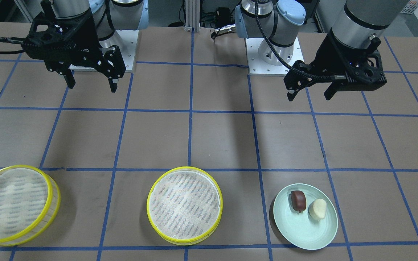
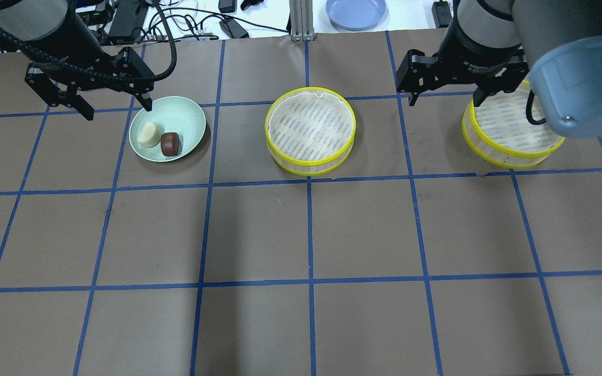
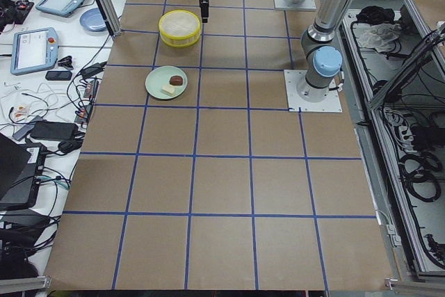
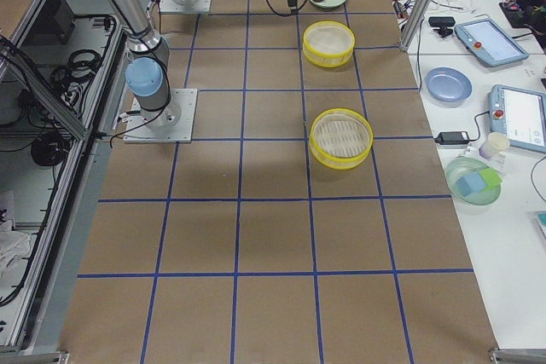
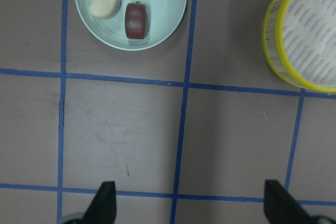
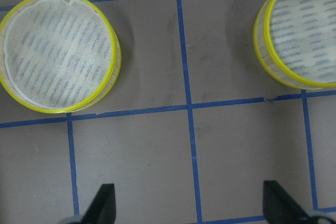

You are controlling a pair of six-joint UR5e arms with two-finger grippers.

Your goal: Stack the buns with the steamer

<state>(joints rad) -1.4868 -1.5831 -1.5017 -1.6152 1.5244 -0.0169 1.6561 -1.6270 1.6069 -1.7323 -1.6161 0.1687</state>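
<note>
Both hands up and empty, buns not yet picked

The left hand (image 2: 118,110) hangs wide open, holding nothing, short of the plate (image 2: 194,112). There the cream bun (image 2: 148,134) and brown bun (image 2: 170,144) lie just beside each other. Fingers closing on one could shove its neighbour or skid the plate across the desk (image 2: 301,235), and the glossy brown one may slip. At the middle steamer (image 2: 309,166), a high drop might bounce. The right hand (image 2: 444,99), equally spread and empty, could set the right steamer (image 2: 494,154) down crooked and squash them.
</note>
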